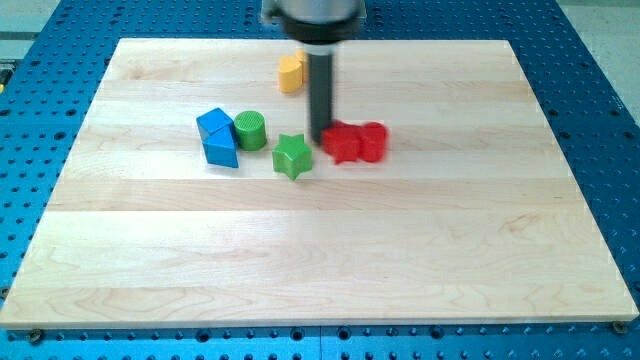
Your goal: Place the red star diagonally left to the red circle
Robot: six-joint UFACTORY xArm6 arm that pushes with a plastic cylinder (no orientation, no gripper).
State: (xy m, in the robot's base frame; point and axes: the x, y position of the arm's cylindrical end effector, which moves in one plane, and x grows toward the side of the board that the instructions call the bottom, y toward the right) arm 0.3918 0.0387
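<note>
- Wooden board: pale planks on a blue perforated table; the board fills most of the frame.
- Green star: a little left of centre, lowest of the blocks in the frame.
- Blue blocks: two angular pieces touching each other, left of centre; exact shapes are hard to make out.
- Green cylinder: just right of the blue blocks, touching or nearly touching them.
- Red star: near the centre, blurred, right of the green star and close to it.
- Red circle: touching the red star's right side, also blurred; the two read as one red pair.
- My tip: lower end of the dark rod, at the red star's upper left edge, apparently in contact. The arm carries no pincer, so nothing is grasped or released.
- Yellow blocks: two, one right behind the other, upper centre, just left of the rod, apart from the other blocks.
</note>
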